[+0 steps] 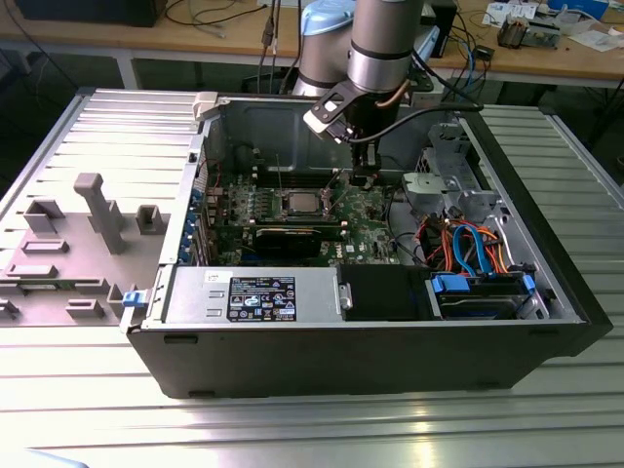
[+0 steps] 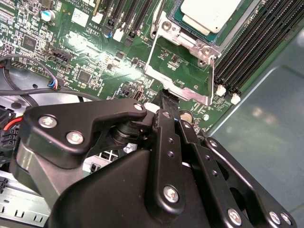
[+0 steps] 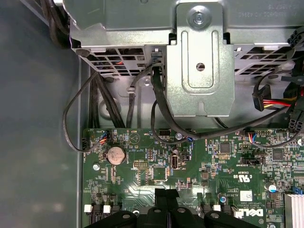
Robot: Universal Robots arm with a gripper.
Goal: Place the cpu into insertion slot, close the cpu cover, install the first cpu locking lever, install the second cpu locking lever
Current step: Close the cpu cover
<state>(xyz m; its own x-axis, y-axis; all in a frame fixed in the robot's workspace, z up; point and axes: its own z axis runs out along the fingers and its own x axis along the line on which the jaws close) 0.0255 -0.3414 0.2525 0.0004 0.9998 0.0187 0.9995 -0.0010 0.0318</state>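
I see the fingers (image 2: 166,123) pressed shut at the thin silver cpu cover (image 2: 183,88), tilted open; the square grey cpu (image 2: 209,13) lies flat in the insertion slot (image 2: 187,34).

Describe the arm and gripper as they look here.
The arm is a silver-grey metal tube with a pale blue joint cap and a black cable looping off its wrist. The gripper is matte black, built of jointed bars fastened with silver screws.
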